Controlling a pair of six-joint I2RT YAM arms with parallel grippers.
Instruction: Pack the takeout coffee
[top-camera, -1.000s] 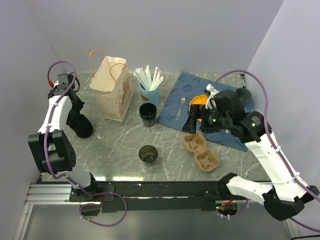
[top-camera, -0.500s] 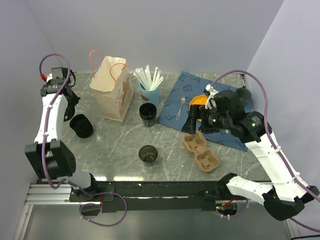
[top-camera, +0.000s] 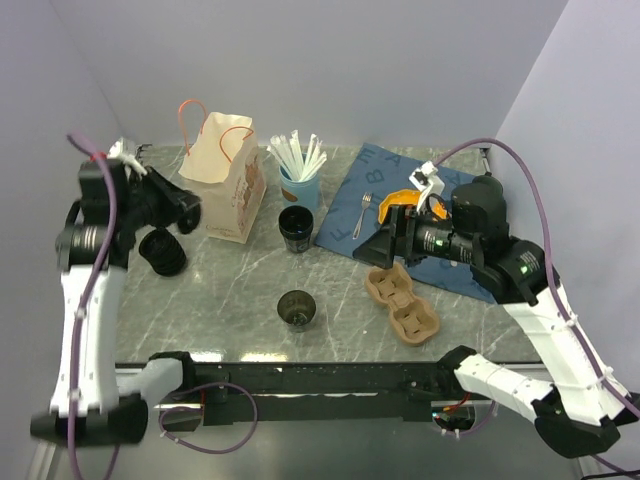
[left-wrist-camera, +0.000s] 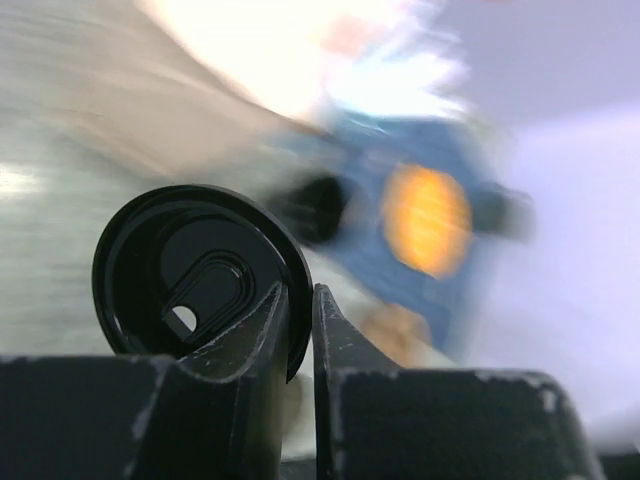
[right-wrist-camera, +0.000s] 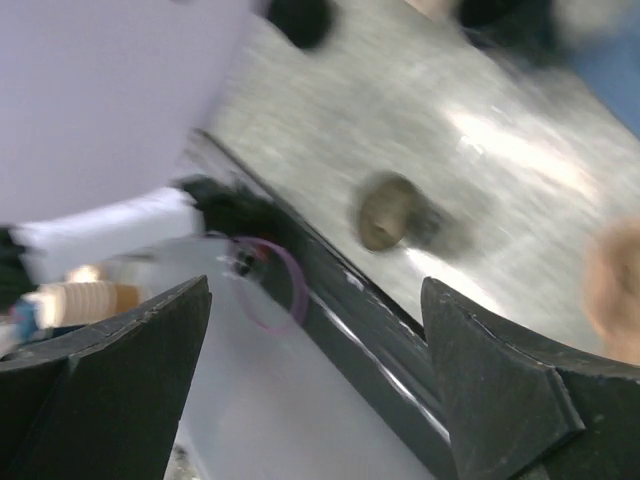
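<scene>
Black plastic lid (left-wrist-camera: 185, 270) stands on edge, face turned sideways, rim pinched in the near-closed left pincer (left-wrist-camera: 300, 292) — right pincer (right-wrist-camera: 315, 290) gapes wide, empty.

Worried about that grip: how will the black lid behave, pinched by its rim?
The black lid looks thin and moulded, so it is probably light and a little flexible. The left gripper pinches only its rim, edge-on, so it may pivot or slip if jolted.
</scene>
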